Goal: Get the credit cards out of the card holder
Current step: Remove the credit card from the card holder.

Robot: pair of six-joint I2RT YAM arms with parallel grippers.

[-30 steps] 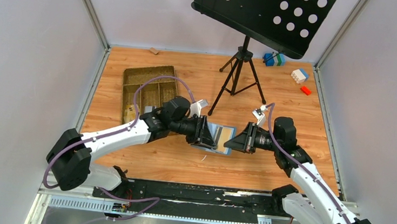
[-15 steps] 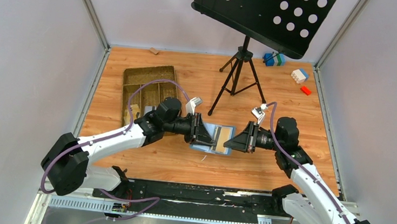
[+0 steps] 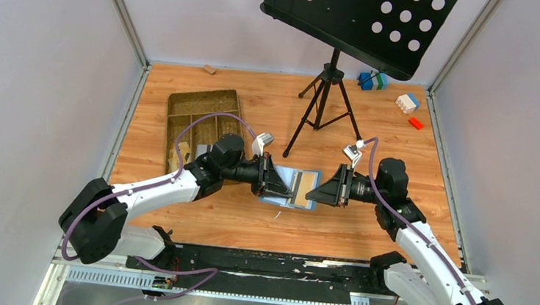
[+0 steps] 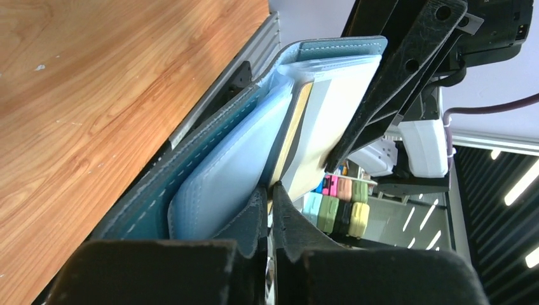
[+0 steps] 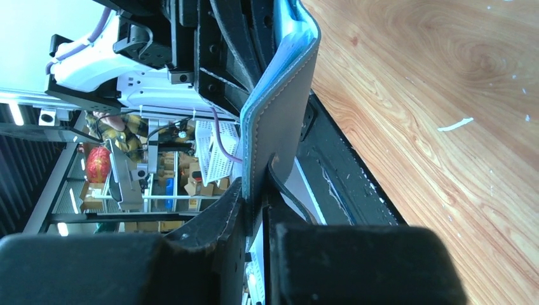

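Left gripper (image 4: pixel 270 190) clamped tight on the tan-edged card in the single card holder (image 3: pixel 306 182), open above mid-surface (image 3: pixel 399 156); right gripper (image 5: pixel 256 185) clamped tight on its opposite cover.

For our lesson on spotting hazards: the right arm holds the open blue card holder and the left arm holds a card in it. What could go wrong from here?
1. The right fingers pinch only a thin edge of the card holder, so it might slip out of their grip.
2. The tan-edged card in the left fingers may stick in its sleeve. If so, pulling could strain the holder instead of emptying it.
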